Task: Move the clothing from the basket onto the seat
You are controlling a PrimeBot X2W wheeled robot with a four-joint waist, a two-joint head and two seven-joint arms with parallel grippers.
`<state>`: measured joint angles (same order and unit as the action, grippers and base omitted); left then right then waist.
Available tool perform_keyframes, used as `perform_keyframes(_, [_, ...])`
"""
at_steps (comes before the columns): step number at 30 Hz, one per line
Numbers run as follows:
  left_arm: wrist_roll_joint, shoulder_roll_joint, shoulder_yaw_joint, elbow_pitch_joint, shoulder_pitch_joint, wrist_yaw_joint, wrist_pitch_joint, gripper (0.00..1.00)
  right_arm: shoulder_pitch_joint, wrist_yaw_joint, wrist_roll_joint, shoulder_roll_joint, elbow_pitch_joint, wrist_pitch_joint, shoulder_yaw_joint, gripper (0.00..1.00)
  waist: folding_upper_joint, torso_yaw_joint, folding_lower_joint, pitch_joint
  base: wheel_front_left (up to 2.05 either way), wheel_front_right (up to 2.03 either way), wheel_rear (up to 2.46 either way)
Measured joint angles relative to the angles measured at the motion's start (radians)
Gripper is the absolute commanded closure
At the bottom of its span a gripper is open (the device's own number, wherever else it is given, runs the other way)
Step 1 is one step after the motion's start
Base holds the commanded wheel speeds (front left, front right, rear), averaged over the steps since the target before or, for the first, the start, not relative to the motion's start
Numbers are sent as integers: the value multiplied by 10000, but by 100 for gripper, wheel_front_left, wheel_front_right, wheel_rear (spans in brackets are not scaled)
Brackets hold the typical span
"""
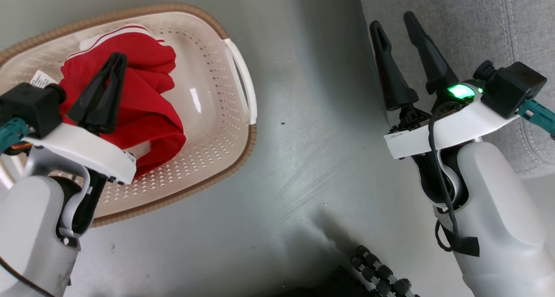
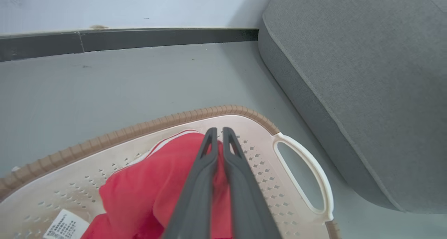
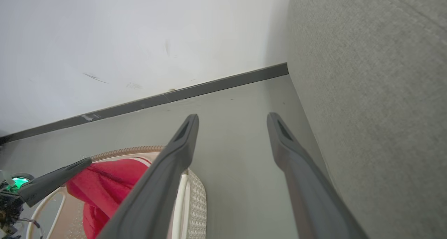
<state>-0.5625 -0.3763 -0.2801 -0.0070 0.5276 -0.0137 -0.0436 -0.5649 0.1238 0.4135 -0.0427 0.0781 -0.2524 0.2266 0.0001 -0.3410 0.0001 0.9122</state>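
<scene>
The left end effector (image 1: 118, 58) has its two dark fingers pressed together on a raised fold of the red garment (image 1: 147, 97), which is bunched inside the cream laundry basket (image 1: 208, 115) on the grey floor (image 1: 303, 158). The right end effector (image 1: 392, 21) is wide open and holds nothing, hanging above the floor between the laundry basket and the grey sofa cushion (image 1: 468, 28), close to the cushion's edge.
</scene>
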Motion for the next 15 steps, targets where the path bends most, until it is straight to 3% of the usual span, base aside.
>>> perform_keyframes(15, [-466,479,217,-385,-766,176,995,100,43,0,-702,-15,569,0,-589,0,0,862,0,-1118,0,0,0])
